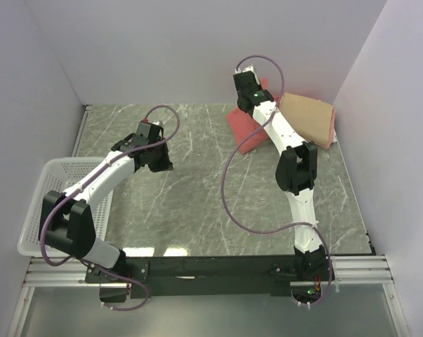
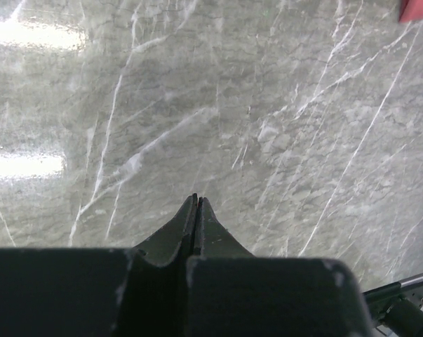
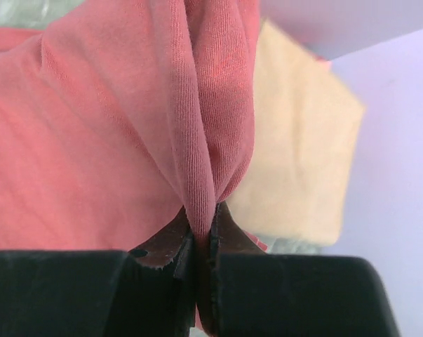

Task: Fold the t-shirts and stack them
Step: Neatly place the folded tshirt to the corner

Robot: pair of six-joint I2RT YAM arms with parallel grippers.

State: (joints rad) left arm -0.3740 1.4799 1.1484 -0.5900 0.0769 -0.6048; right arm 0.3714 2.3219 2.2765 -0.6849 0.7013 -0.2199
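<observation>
White mesh basket (image 1: 53,175) at L edge of marble table (image 2: 267,105), L arm (image 1: 106,175) angled over it. L gripper (image 2: 198,205) pressed closed, holding nothing, above bare marble. R arm (image 1: 295,175) stretched to the back, just R of centre; R gripper (image 3: 200,228) pinches a fold of salmon-red t-shirt (image 3: 92,140), just beside folded tan t-shirt (image 1: 309,119).

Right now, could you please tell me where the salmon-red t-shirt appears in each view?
Top external: the salmon-red t-shirt is at the back of the table, just right of centre, partly under the right arm.
Left wrist: only a red sliver in the top right corner.
Right wrist: fills left and centre, pinched in the right gripper.
Shared landmark: the tan t-shirt beside it, top and right wrist views.
</observation>
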